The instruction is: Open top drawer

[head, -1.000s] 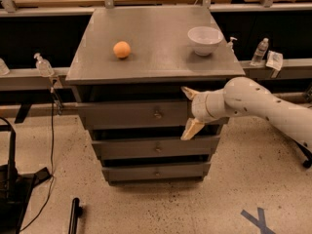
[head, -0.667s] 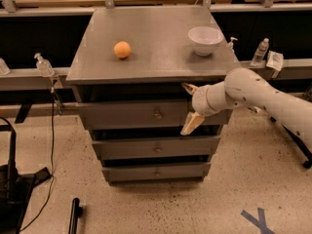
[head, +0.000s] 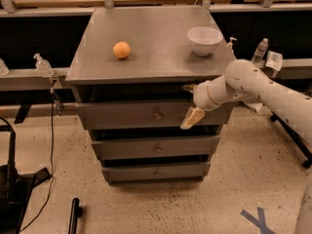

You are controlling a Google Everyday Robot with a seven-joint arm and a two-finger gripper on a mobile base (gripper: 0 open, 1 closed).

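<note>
The top drawer is the widest grey front under the cabinet top, with a small round knob at its centre. A dark gap shows above the front. My gripper is in front of the drawer's right part, a little to the right of the knob. It is open, with one finger up near the cabinet top's edge and the tan lower finger over the drawer front. It holds nothing.
An orange and a white bowl sit on the cabinet top. Two narrower drawers lie below. Bottles stand on rails on both sides. A black stand is on the floor at left.
My arm's elbow has risen a little and drawn nearer the cabinet. The gripper stays in front of the drawer's right part. The drawer has not visibly moved.
</note>
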